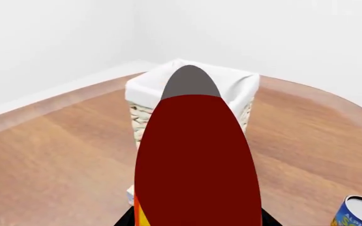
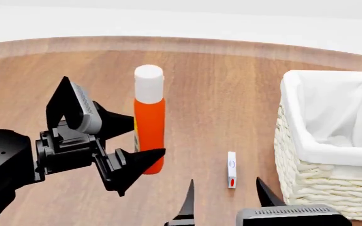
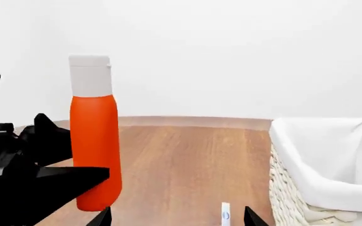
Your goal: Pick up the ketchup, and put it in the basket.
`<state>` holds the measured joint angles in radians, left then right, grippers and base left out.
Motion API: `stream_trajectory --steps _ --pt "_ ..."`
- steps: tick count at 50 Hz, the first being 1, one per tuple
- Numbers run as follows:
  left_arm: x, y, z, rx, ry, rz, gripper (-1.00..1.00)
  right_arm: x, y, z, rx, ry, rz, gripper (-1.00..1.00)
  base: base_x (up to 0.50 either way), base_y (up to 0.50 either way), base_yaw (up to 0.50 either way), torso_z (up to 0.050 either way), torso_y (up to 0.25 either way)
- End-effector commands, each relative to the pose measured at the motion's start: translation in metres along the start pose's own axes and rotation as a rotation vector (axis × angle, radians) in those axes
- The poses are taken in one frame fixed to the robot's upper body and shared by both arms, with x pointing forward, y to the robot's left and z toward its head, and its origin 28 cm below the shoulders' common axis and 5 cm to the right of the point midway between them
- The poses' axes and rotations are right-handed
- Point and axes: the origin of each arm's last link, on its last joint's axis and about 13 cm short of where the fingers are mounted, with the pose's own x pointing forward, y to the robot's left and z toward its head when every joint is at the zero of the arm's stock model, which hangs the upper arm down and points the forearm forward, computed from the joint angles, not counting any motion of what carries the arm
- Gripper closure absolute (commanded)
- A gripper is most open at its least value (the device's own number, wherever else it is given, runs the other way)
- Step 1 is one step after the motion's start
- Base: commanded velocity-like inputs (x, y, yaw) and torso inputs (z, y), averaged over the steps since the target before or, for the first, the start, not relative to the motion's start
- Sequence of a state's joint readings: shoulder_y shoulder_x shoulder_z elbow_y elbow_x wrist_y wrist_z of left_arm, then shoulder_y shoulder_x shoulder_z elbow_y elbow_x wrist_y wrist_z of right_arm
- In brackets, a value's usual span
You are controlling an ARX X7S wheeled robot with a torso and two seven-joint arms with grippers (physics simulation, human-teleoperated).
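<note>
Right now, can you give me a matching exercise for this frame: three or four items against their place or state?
Items:
1. ketchup
2. basket
3. small white box
4. left gripper

States:
A. lined with white cloth
B. jaws closed on the bottle
C. held upright above the table
D. on the table between bottle and basket

Pairs: 1-C, 2-A, 3-D, 4-B

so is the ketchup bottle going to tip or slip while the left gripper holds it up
Probably tippy: the ketchup bottle is upright, tall and narrow, held in the air by the left gripper. Its smooth round body may slip, so the left gripper, placed around its lower half, likely needs a firm squeeze. It looks like plastic, so probably light and not fragile.
</note>
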<state>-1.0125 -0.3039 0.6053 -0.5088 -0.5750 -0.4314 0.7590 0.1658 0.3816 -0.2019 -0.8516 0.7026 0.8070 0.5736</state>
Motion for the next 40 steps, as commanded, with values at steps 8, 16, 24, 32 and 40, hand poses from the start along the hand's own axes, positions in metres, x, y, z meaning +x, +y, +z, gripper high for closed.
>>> stream_trajectory --steps 8,16,24,32,40 --pt "0.001 -0.001 0.003 -0.005 -0.019 -0.013 1.00 -0.021 0.009 0.078 -0.049 -0.052 0.178 -1.00 0.00 0.00 0.00 0.000 0.001" --pt "0.002 -0.005 0.002 0.000 -0.011 -0.022 1.00 -0.013 0.014 0.103 -0.045 -0.078 0.245 -1.00 0.00 0.00 0.00 0.000 0.000" --pt "0.003 -0.006 0.002 0.010 -0.004 -0.030 1.00 -0.003 0.017 0.116 -0.042 -0.087 0.280 -1.00 0.00 0.00 0.00 0.000 0.000" --pt "0.004 -0.005 0.002 0.013 -0.001 -0.041 1.00 0.007 0.020 0.125 -0.031 -0.089 0.301 -1.00 0.00 0.00 0.00 0.000 0.000" --pt "0.004 -0.006 0.002 0.019 0.000 -0.047 1.00 0.017 0.021 0.127 -0.005 -0.080 0.318 -1.00 0.00 0.00 0.00 0.000 0.001"
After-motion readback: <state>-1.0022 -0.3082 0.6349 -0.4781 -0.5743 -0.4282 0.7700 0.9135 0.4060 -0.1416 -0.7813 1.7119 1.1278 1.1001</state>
